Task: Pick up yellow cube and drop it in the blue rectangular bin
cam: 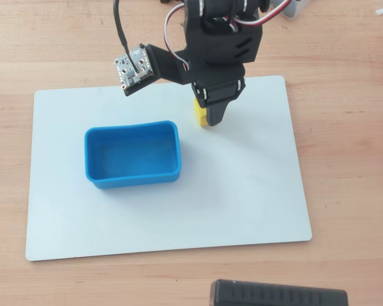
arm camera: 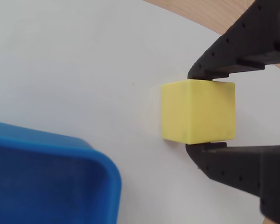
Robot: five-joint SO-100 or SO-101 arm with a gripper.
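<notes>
Grasping is in hand: the yellow cube [arm camera: 198, 111], on the white mat [cam: 242, 191] beside the blue rectangular bin [cam: 133, 155], is clamped by the gripper [arm camera: 199, 112]. A lift and carry over the bin's rim is called for next.

Between the black fingers [arm camera: 233, 60] of the gripper [arm camera: 191, 109], the cube [arm camera: 198, 111] is showing a plain bright yellow, its faces unpatterned, one side looking slightly paler. Just beside the gripper, the bin [cam: 133, 154] is showing a solid bright blue inside and out. Beneath them, the board [cam: 255, 191] is looking flat white, lying on a light wooden table [cam: 345, 127] with faint grain. Above the fingers, the arm [cam: 220, 44] is showing black, with red and white wires.
</notes>
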